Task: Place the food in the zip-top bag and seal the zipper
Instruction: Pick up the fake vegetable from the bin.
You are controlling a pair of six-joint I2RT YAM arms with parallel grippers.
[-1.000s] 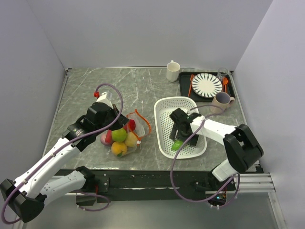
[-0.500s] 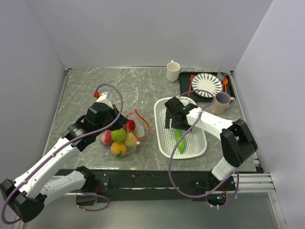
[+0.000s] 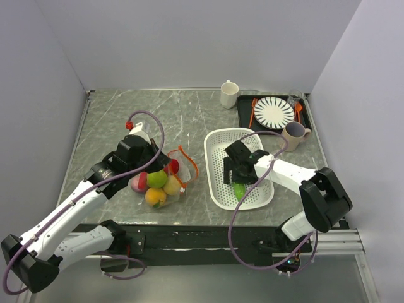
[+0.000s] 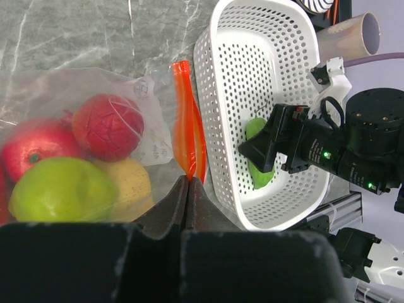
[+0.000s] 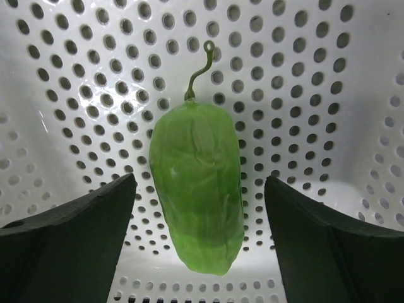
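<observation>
Right gripper (image 5: 199,189) hangs spread over the cucumber (image 5: 197,208) lying inside the basket (image 5: 76,76), one finger on each side, neither touching. Left of the basket, the left gripper (image 4: 188,189) pinches the zipper (image 4: 183,120) of the bag (image 4: 148,104), which holds fruit.

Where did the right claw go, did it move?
Yes. The right gripper slid from the far end of the white basket toward its near end, open over the green cucumber.
</observation>
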